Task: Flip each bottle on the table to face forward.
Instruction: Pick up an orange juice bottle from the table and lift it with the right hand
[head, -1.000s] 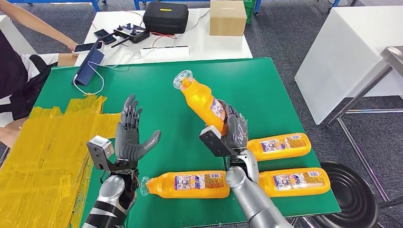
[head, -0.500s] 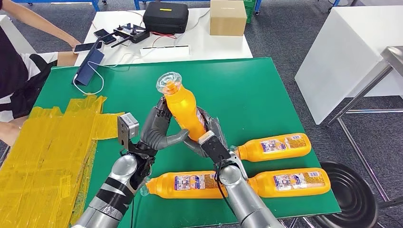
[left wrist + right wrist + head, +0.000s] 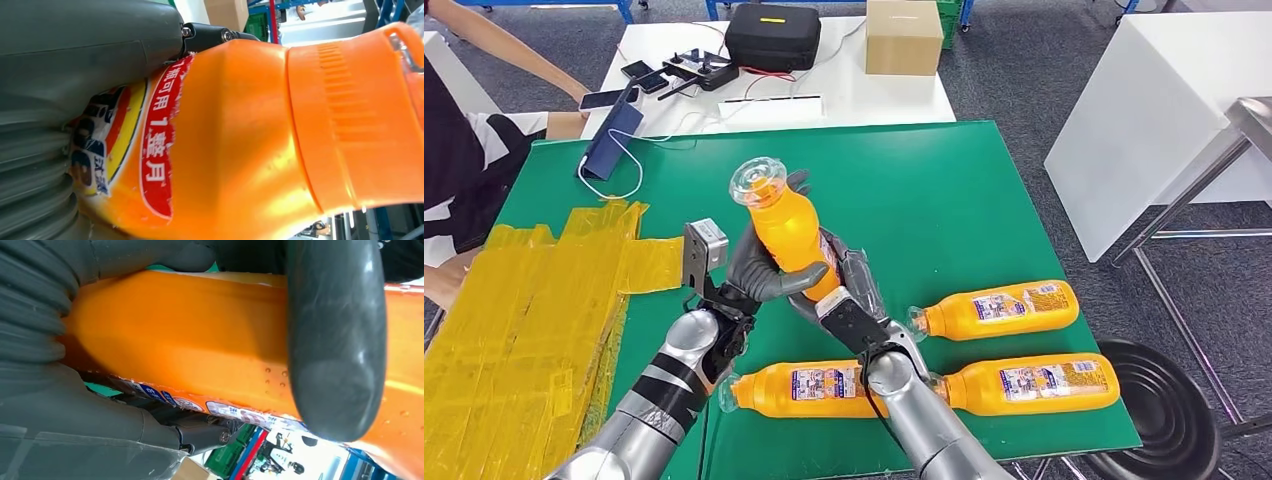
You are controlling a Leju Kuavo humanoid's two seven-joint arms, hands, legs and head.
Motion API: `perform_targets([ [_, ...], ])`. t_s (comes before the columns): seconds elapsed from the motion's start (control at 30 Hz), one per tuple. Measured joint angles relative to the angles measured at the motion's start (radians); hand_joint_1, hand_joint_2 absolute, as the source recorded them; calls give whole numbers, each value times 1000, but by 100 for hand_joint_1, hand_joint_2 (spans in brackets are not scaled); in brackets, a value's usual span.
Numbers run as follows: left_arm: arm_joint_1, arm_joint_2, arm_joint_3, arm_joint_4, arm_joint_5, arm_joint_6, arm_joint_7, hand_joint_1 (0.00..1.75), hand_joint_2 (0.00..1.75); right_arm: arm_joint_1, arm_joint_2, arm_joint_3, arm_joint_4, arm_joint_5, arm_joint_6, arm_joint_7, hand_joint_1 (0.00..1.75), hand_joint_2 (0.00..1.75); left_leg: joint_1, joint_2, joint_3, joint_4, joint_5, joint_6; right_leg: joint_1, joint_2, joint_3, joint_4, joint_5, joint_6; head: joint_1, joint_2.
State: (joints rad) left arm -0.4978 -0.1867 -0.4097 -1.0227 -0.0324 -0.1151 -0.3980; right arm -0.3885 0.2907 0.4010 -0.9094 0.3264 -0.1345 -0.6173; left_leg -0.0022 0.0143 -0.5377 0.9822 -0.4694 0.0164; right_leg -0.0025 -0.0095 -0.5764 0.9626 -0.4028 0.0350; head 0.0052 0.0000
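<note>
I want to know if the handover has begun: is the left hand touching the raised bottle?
Touching. In the head view the left hand is open against the raised bottle; the left wrist view shows it pressed against the label.

Grey left hand (image 3: pixel 75 75) open against orange bottle (image 3: pixel 240 140), red label (image 3: pixel 157 145)

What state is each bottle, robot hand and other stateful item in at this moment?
Raised bottle: off the table, roughly upright, cap end up, gripped by the right hand only.
Left robot hand: open, against the raised bottle.
Right robot hand: gripping the same bottle's lower part.
Near bottle: lying on its side, label up.
Upper right bottle: lying, label up.
Lower right bottle: lying, label up.
Black case: closed.
Cardboard box: closed.
</note>
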Motion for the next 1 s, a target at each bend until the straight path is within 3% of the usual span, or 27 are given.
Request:
perform_targets([
  [0.37, 9, 0, 3, 1, 23, 36, -14, 2, 175, -13, 0, 15, 34, -14, -1, -7, 175, 175, 0, 0, 0, 0, 0, 0, 0, 0, 0, 0, 0, 0, 0, 0],
  [0.4, 10, 0, 3, 1, 23, 37, -14, 31, 175, -13, 0, 15, 35, -14, -1, -7, 174, 175, 0, 0, 0, 0, 0, 0, 0, 0, 0, 0, 0, 0, 0, 0],
  [0.5, 11, 0, 3, 1, 24, 38, -14, 161, 175, -15, 0, 16, 39, -15, -1, -7, 173, 175, 0, 0, 0, 0, 0, 0, 0, 0, 0, 0, 0, 0, 0, 0],
  [0.53, 11, 0, 4, 1, 26, 41, -15, 175, 175, -15, 0, 16, 41, -15, -1, -7, 174, 175, 0, 0, 0, 0, 0, 0, 0, 0, 0, 0, 0, 0, 0, 0],
  [1.0, 76, -4, 18, -96, 70, 186, -46, 175, 175, -23, 4, 25, 45, -13, -5, -8, 175, 175, 0, 0, 0, 0, 0, 0, 0, 0, -1, 0, 0, 0, 0, 0],
])
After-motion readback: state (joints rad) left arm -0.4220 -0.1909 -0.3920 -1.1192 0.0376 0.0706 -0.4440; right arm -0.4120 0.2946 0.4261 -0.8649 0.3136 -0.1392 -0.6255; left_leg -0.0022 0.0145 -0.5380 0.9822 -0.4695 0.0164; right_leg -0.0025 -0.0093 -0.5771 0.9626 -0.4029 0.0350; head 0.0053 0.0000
